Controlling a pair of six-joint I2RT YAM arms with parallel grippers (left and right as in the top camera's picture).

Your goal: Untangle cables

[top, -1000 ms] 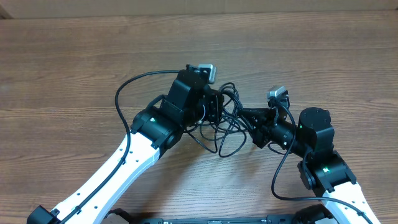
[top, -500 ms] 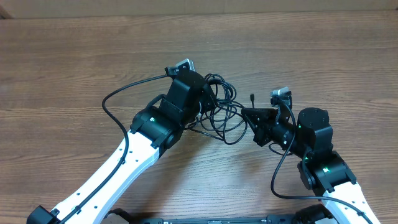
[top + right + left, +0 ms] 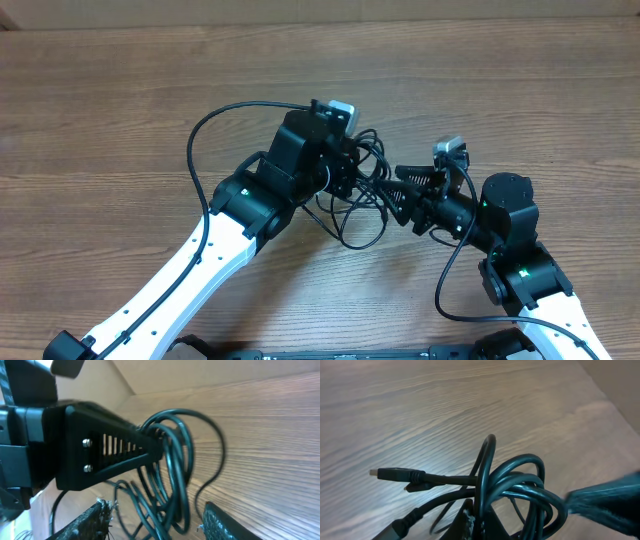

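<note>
Pinches the cables (image 3: 525, 489) in the left gripper (image 3: 348, 172), jaws closed on the black bundle. Lets loose loops sag just below the left gripper onto the wooden table (image 3: 500, 80). Holds the right gripper (image 3: 392, 188) just beside the left gripper, jaws spread apart, loops between them, nothing clamped.

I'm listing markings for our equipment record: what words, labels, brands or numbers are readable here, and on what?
There are none: no legible word, label, brand or number shows on the cables, the plug or the wooden table in any view.
</note>
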